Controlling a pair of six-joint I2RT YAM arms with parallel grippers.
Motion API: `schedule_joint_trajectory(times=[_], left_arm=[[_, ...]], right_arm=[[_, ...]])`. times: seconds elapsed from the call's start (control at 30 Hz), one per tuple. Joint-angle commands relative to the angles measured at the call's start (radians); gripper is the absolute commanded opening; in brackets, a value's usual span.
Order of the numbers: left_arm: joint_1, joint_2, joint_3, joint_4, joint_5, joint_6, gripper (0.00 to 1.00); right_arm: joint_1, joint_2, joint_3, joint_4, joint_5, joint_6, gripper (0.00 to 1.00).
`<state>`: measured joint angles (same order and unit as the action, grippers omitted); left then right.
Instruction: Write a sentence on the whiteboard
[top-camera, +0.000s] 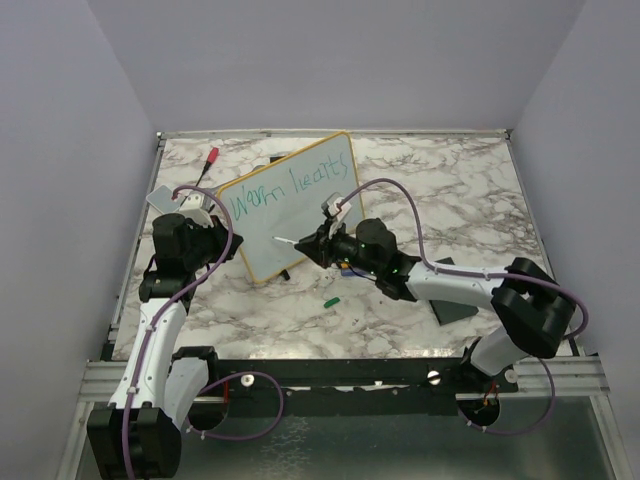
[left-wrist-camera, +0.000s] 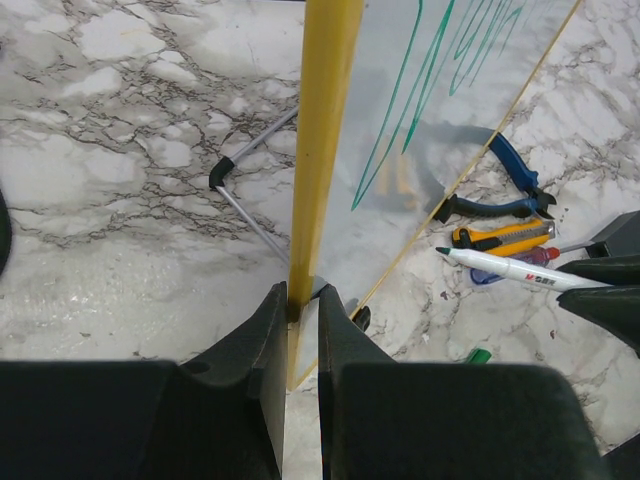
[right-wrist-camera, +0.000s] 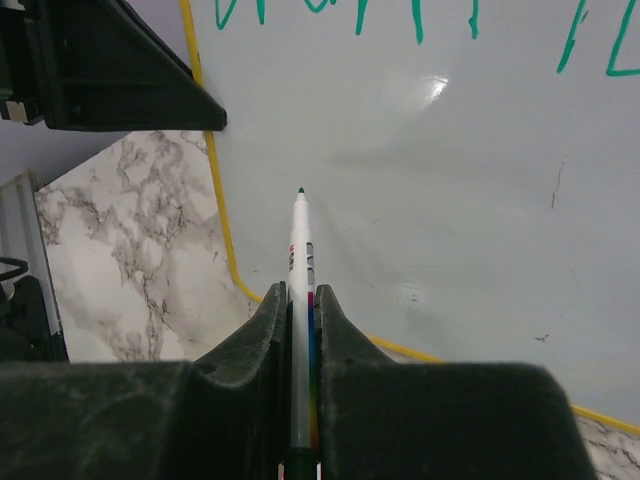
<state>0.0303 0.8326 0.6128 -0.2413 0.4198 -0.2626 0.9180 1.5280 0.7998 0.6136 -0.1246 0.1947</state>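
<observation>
Bright even light, glare on whiteboard (right-wrist-camera: 430, 200)

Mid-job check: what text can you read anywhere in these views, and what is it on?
"Warm hearts": teal-green handwriting along the top of the whiteboard, read from the top camera. The wrist views show only parts of strokes.
Print on the marker barrel: too small and blurred to read.
No other readable text.
</observation>
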Motion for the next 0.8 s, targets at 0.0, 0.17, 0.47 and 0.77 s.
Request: schedule_joint_trajectory(times=[0.0,0.17,0.47,0.77], left_arm=[[0.000,-0.001,0.010,-0.018,-0.062,0.000,0.00],[0.000,0.003,0.011,-0.018,-0.061,0.000,0.00],[0.000,0.007,0.011,-0.018,-0.061,0.000,0.00],[-0.001,0.007,0.011,-0.018,-0.056,0.000,0.00]], right_arm=[[0.015,0.054,0.047,0.053,-0.048,-0.003,0.01],[0.018,0.087,0.070,0.065,-0.064,-0.014,0.01],[0.018,0.133,0.100,0.066,-0.033,-0.016,0.01],[0.018,0.181,0.151,0.043,-0.037,-0.033,0.01]])
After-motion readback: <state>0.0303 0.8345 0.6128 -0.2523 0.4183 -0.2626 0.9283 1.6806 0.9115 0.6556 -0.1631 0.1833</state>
